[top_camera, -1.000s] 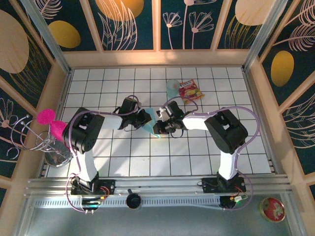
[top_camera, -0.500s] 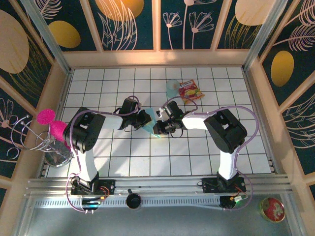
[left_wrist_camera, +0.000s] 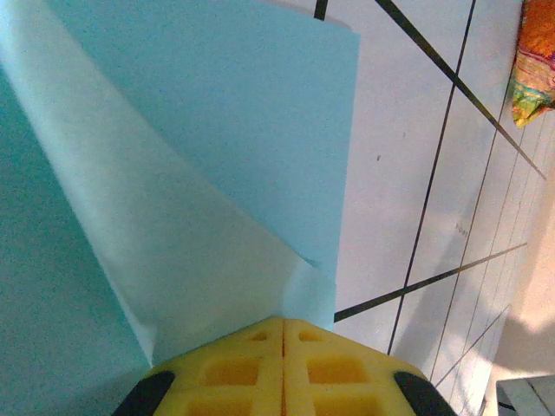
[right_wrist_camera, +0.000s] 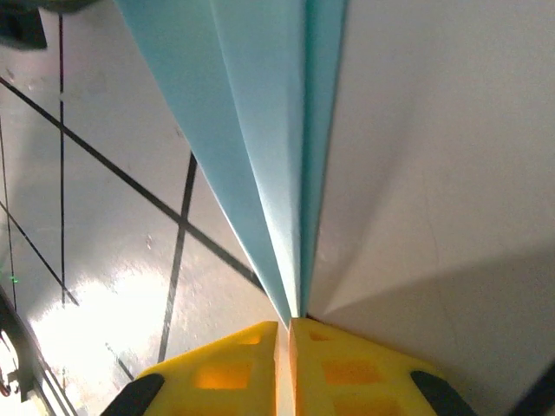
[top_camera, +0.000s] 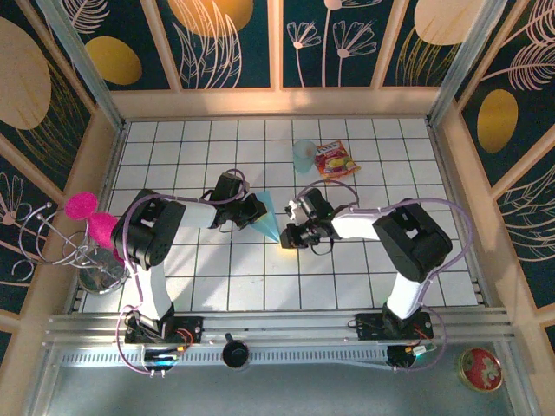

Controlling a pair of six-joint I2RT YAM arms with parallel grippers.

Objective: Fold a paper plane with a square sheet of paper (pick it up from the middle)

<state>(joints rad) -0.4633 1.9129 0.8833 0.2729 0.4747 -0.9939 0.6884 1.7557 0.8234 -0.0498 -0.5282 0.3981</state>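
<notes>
The light teal sheet of paper is folded into a slim pointed paper plane (top_camera: pixel 270 217) and held between both arms above the tiled table's middle. My left gripper (top_camera: pixel 257 211) is shut on its wide back end; in the left wrist view the yellow fingers (left_wrist_camera: pixel 234 368) pinch a corner of the layered paper plane (left_wrist_camera: pixel 217 173). My right gripper (top_camera: pixel 284 237) is closing on the narrow tip. In the right wrist view the paper plane's folds (right_wrist_camera: pixel 269 130) run away from the slightly open right gripper (right_wrist_camera: pixel 290 324) as a thin ridge.
A pale blue cup (top_camera: pixel 303 156) and a red-and-yellow snack packet (top_camera: pixel 335 160) lie behind the arms; the snack packet (left_wrist_camera: pixel 536 61) also edges into the left wrist view. A wire stand with pink pieces (top_camera: pixel 87 217) stands at the table's left edge.
My right gripper has slid down toward the near side along the paper to its tip, and its arm has swung right. The paper now stretches out longer and narrower. The left gripper kept its hold.
</notes>
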